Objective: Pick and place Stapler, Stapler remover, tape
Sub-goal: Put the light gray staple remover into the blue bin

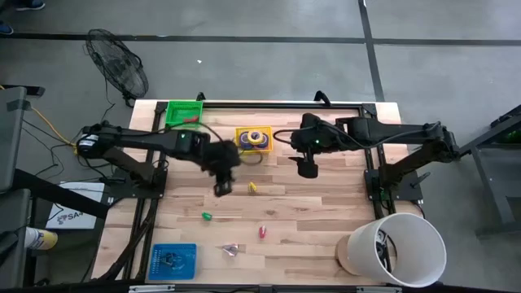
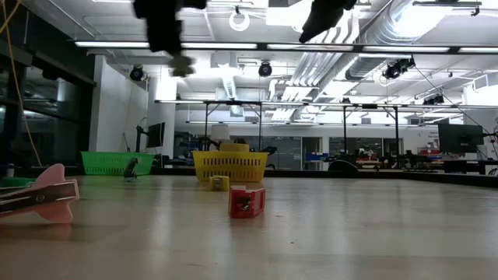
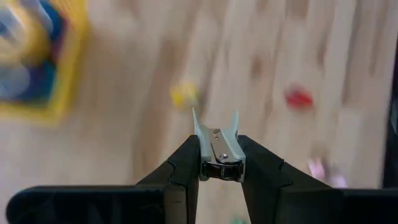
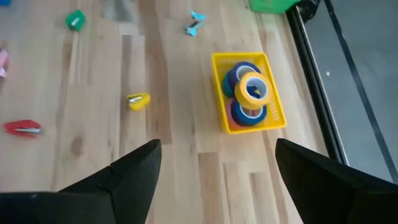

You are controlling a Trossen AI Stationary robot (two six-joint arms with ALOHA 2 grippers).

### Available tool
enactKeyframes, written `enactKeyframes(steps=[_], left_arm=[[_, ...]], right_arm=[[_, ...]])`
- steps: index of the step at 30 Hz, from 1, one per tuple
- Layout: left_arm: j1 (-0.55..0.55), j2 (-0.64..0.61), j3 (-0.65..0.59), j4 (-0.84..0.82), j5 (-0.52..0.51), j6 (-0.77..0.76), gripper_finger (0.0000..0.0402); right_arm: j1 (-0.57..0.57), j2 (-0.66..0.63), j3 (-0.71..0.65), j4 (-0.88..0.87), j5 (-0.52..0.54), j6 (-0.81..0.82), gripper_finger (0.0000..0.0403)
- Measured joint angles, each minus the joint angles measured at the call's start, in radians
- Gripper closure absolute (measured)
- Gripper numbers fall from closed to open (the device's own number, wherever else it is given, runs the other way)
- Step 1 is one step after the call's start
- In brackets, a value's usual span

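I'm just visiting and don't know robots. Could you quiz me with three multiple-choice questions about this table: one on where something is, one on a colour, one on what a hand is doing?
1. Where are the tape rolls?
A. In the yellow basket
B. In the white bucket
C. Loose on the table

2. What colour is the basket at the table's far edge, left of the yellow one?
A. Red
B. Green
C. White

3. What is the left hand doing?
A. Hanging open and empty
B. Resting in the bucket
C. Gripping a small pale staple remover

Answers: 1 A, the right wrist view shows the rings stacked inside it. 2 B, the high view shows it green. 3 C, the left wrist view shows it clamped between the fingers.
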State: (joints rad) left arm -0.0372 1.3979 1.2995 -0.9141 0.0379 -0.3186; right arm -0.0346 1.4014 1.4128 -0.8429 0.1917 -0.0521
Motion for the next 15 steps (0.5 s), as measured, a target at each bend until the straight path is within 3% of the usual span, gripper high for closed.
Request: enactKeyframes(steps=[7, 15], left_arm=[[-0.148, 0.000, 0.000, -0.226, 0.098, -0.198, 0.0320], [-0.358, 0.000, 0.000, -0.244, 0.118, -0.536, 0.0320]], right_arm=[[-0.048, 0.000, 0.000, 0.000, -0.008, -0.027, 0.0096], [-0.088, 0.000, -0.001, 0.001, -0.055, -0.060, 0.0096]])
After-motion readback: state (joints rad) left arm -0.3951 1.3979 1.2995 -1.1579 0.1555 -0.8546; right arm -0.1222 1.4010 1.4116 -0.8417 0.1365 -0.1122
